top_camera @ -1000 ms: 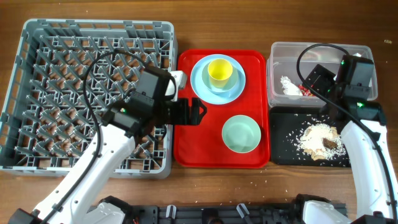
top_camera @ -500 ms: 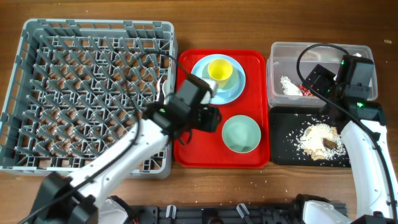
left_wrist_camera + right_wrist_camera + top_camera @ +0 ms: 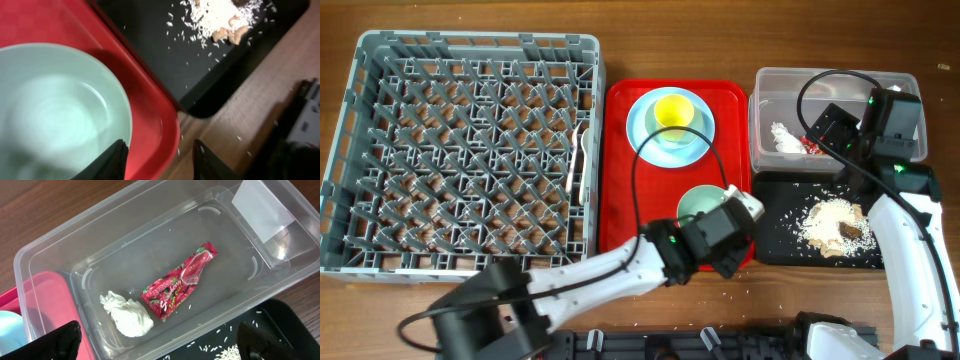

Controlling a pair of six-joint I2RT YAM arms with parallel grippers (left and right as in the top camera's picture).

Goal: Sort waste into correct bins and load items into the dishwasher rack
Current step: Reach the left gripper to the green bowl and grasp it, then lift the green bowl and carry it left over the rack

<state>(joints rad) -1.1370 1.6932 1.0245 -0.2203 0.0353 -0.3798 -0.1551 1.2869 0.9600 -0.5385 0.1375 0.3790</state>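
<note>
Left gripper (image 3: 159, 155) hangs, jaws part-way apart, over the lower right corner of the red serving tray (image 3: 620, 180), one finger at the rim of the pale green bowl (image 3: 696, 202). At upper right, the right gripper (image 3: 160, 342), jaws spread wide, hovers above the clear tub (image 3: 770, 100), which holds the red wrapper (image 3: 179, 282) and white napkin (image 3: 127, 316).

Soft, even light falls on the wooden table (image 3: 620, 20) with only faint shadows, while the bowl (image 3: 55, 115) just ahead of the left gripper (image 3: 159, 150) is blurred and out of focus, and glare whitens a corner of the tub (image 3: 230, 287) beyond the right gripper (image 3: 160, 345), seen crisply.
</note>
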